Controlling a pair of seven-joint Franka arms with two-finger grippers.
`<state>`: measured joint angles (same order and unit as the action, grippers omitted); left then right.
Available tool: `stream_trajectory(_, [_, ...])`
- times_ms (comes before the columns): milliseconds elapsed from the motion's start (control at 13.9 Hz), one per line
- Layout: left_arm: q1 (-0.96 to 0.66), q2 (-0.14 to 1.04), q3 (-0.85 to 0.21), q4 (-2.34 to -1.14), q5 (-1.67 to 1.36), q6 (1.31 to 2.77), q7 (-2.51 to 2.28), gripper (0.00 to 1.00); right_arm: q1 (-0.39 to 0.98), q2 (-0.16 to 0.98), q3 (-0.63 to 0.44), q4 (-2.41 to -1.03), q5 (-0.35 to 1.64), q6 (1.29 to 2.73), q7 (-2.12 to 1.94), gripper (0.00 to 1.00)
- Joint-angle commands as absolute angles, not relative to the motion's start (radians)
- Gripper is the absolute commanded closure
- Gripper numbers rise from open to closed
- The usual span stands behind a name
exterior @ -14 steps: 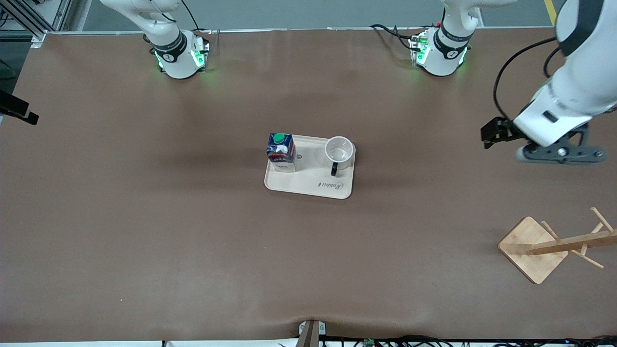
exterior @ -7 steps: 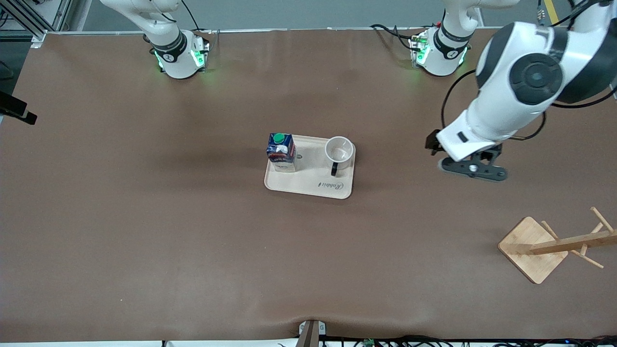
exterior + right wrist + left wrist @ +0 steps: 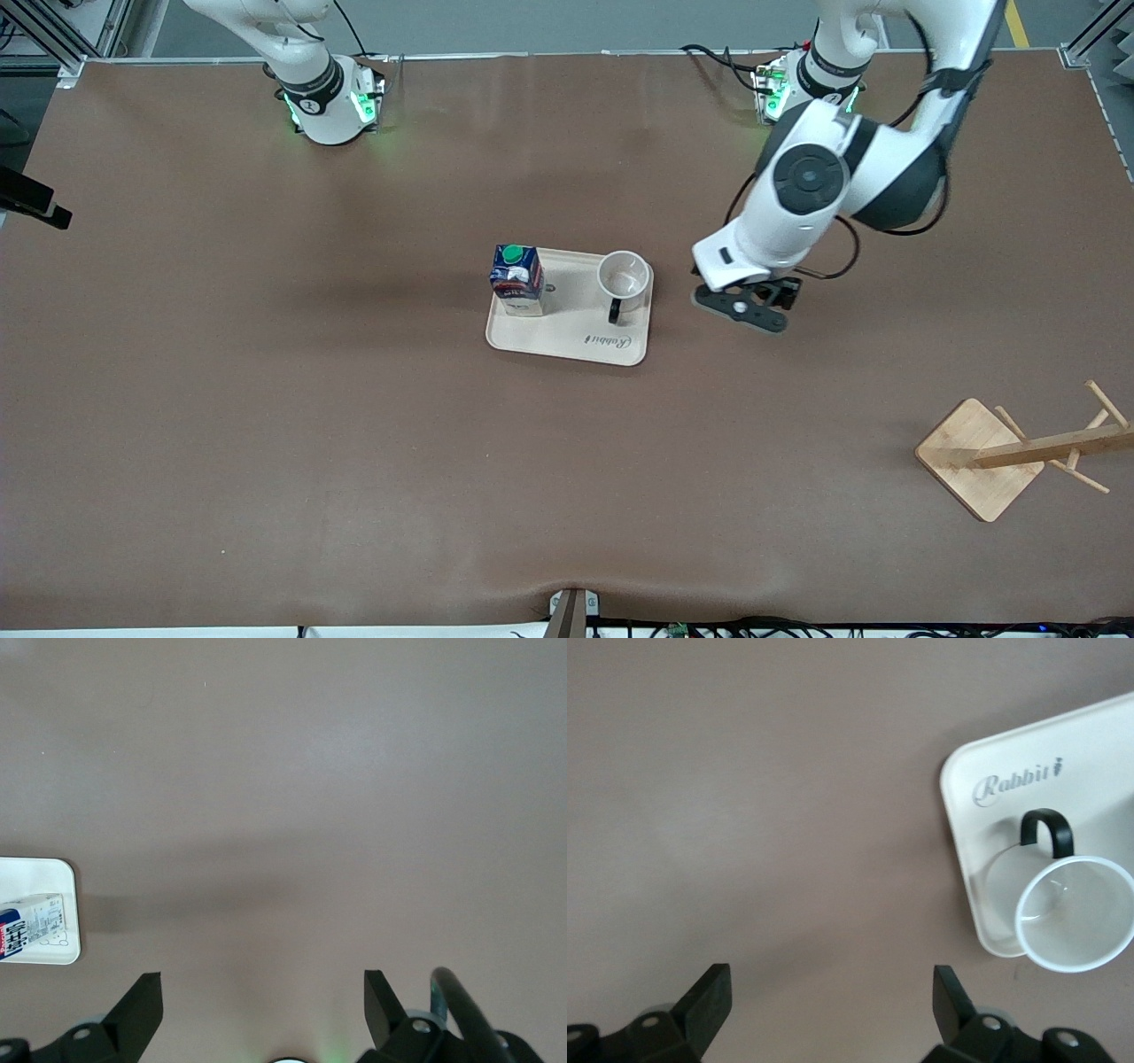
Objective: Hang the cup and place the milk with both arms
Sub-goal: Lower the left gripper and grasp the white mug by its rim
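A: Where do the cup [image 3: 625, 276] and the milk [image 3: 516, 278] stand?

B: Both are upright on the cream tray [image 3: 567, 335] in the middle of the brown table [image 3: 266, 399]. The cup is at the tray end toward the left arm's side of the table, its black handle turned toward the front camera. The milk is at the tray end toward the right arm's side, green cap up. The two are apart, with bare tray between them.

A: And the left claw [image 3: 742, 308]?

B: It hangs over bare table just beside the tray, at the cup's end. The left wrist view shows its fingers [image 3: 709, 1001] spread wide with nothing between them, and the cup and the tray corner with the "Rabbit" print lie off to one side of the gap, not under it.

A: The right claw [image 3: 262, 1010]?

B: The front view shows that arm's base; of the claw itself only the fingers show, at the left edge of that picture. Its own wrist view shows the two fingers parted and empty over bare table, with a corner of the tray and the milk's label side at the frame's edge, well apart from the fingers.

A: Anything else on the table?

B: A wooden mug tree [image 3: 1019, 456] stands near the left arm's end, nearer the front camera than the tray, with no cup on its pegs.
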<state>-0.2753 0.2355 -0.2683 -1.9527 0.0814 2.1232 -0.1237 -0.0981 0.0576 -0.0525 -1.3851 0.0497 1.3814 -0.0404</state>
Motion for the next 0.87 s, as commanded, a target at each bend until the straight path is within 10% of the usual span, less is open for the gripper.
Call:
stream_trajectory(0, [-0.327,0.282,-0.267,-1.962,0.072,2.183,-0.136,0.0,-0.11,0.057,-0.043,-1.397,0.061,1.388,-0.038,0.0])
stream_trajectory(144, [-0.347,0.343,-0.276,-1.962,0.063,2.255,-0.14,0.16,-0.113,0.066,-0.041,-1.393,0.063,1.399,-0.038,0.0])
stream_trajectory(577, [-0.442,0.455,-0.285,-1.91,0.055,2.31,-0.302,0.19,-0.089,0.107,-0.041,-1.394,0.064,1.417,-0.037,0.0])
stream_trajectory(793, [-0.462,0.501,-0.285,-1.894,0.064,2.321,-0.31,0.53,-0.08,0.19,-0.041,-1.397,0.066,1.407,-0.026,0.0])
